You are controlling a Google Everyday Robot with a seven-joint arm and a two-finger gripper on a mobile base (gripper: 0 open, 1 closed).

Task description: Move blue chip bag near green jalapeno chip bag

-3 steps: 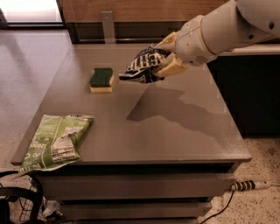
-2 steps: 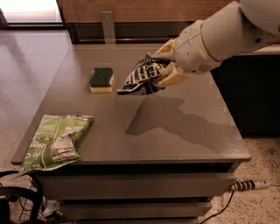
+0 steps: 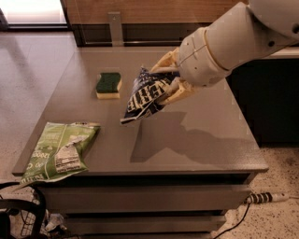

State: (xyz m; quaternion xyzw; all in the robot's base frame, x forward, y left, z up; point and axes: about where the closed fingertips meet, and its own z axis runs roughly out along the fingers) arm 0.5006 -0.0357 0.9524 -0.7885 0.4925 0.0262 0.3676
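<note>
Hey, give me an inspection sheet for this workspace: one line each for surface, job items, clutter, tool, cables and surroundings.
Surface: grey table, flat top, the arm's shadow across it.
Job's things: blue chip bag held up off the table, above its middle; green jalapeno chip bag lying flat at the front left corner, well apart from it.
Clutter: green and yellow sponge at the back left.
Grippers: tool over the table's middle, shut on the blue chip bag.
Cables: power strip on the floor at right; black cables at lower left.
Surroundings: speckled floor, dark cabinet at right, wood panel behind.
</note>
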